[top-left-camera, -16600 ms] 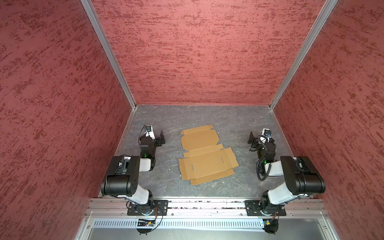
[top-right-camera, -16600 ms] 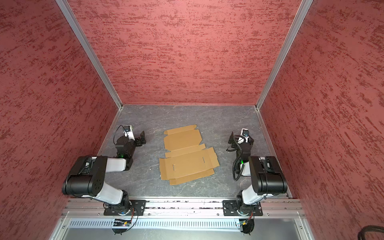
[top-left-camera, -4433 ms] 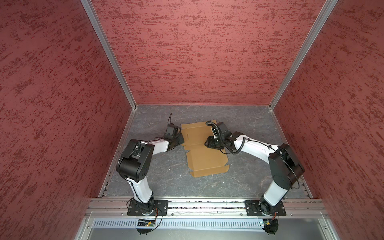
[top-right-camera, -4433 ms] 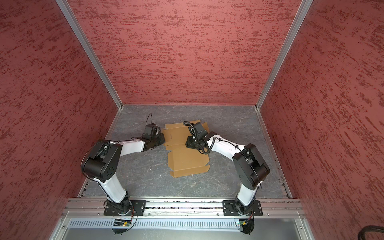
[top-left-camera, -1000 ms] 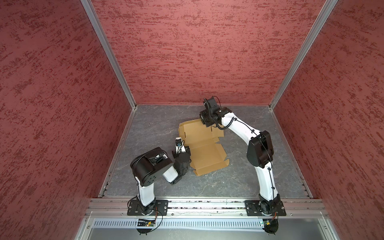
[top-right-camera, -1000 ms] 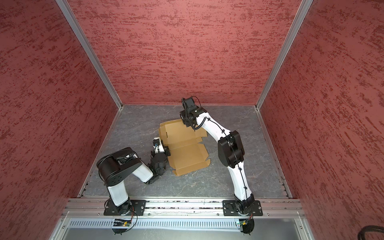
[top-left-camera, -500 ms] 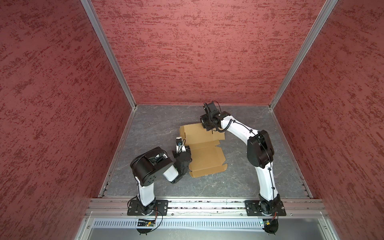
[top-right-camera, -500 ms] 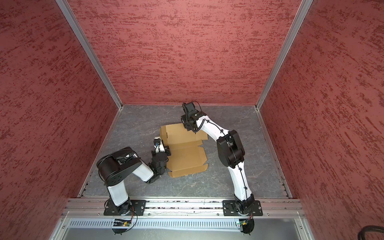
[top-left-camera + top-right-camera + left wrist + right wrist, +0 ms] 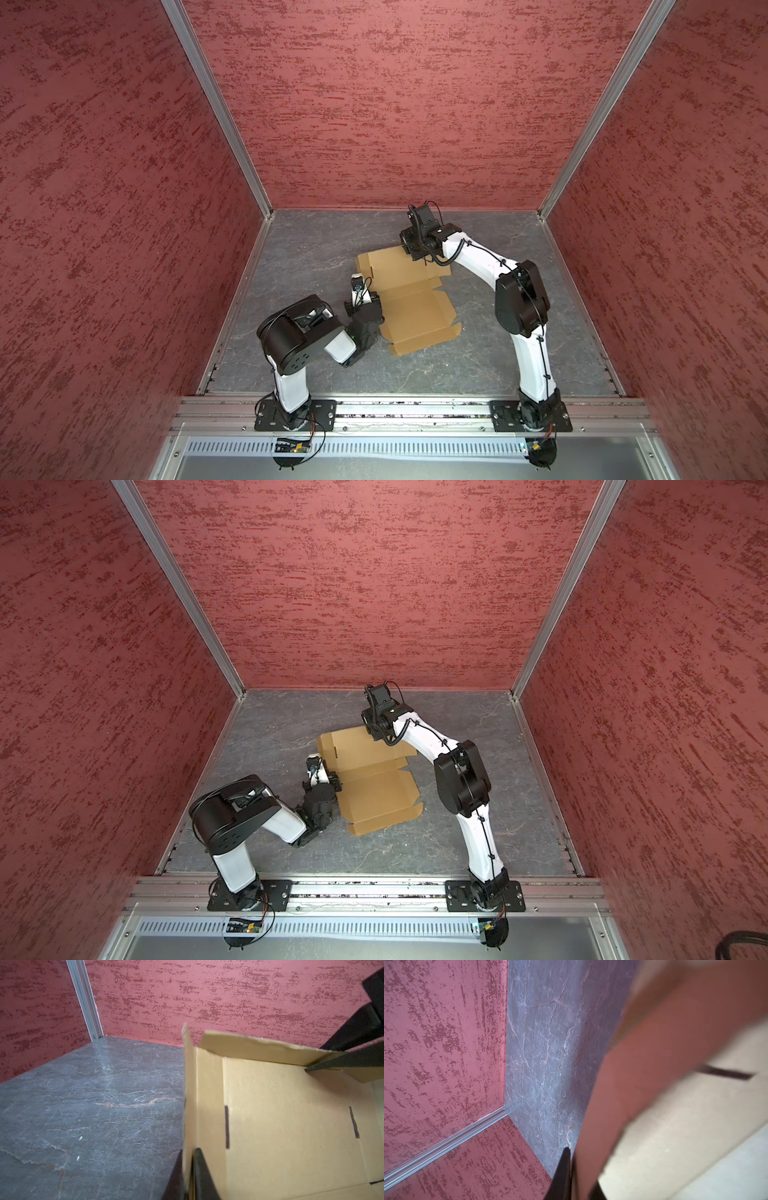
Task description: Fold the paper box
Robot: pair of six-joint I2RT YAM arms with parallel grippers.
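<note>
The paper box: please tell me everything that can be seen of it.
The paper box is plain tan cardboard, unprinted, with creases and dark slots. It lies open on the grey table, half folded: left and far flaps stand raised. The left gripper straddles the left flap; the right gripper pinches the far flap.

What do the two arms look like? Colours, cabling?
Matching pair: left arm and right arm have white link shells, bulky black joint housings, black wrists. Thin black cables run outside, strapped along the right arm. Black base plates on an aluminium rail. Slim black fingers.
</note>
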